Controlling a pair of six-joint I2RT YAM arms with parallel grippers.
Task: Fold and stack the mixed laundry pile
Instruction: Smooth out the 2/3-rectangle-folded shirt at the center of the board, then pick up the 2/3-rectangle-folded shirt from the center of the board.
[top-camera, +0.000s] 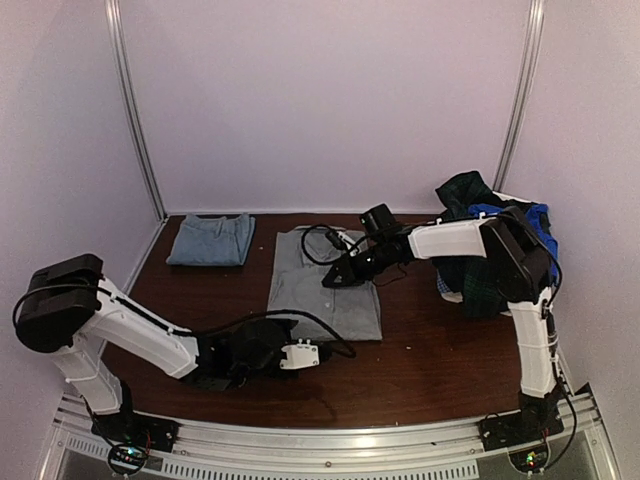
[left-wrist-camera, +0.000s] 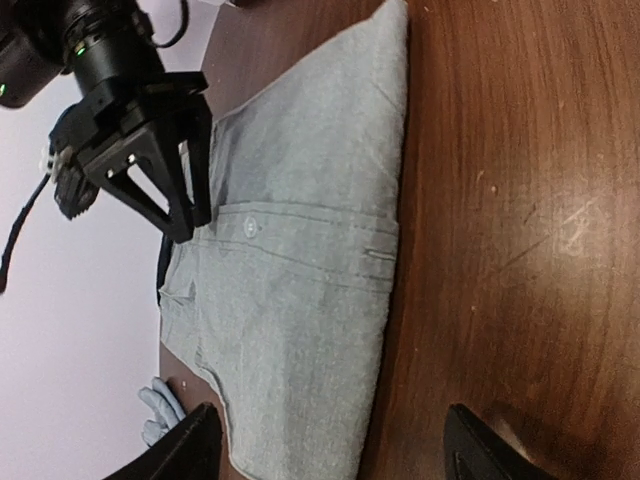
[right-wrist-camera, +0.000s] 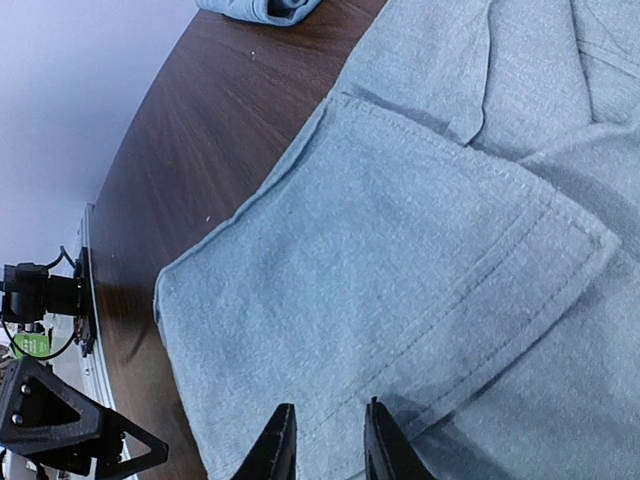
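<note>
Nearest the bases, the left gripper (top-camera: 306, 353) lies low over the counter (top-camera: 440, 350), just beside the near edge of the grey shirt (top-camera: 325, 295). Its fingers (left-wrist-camera: 190, 452) are spread wide with nothing between them: released.

The shirt lies flat in the middle of the counter, long axis running near to far, its near hem right in front of those open fingers.

Farther in, the right gripper (top-camera: 335, 277) reaches leftward from its elbow and hangs over the middle of the shirt, tips down at the cloth. Its fingers (right-wrist-camera: 282, 445) stand only a sliver apart above a stitched hem. Whether they nip a fold, the views do not settle.

Now the one that matters: the mixed laundry pile (top-camera: 490, 255) is heaped at the far right, behind the right arm's elbow. It is well apart from both sets of fingers and lies right of them. The right arm is clearly the nearer, so by judgement the next piece is its to fetch, with a swing right and far.

At the far left lies the folded stack (top-camera: 210, 240), near the shirt's far left corner but apart from it.
</note>
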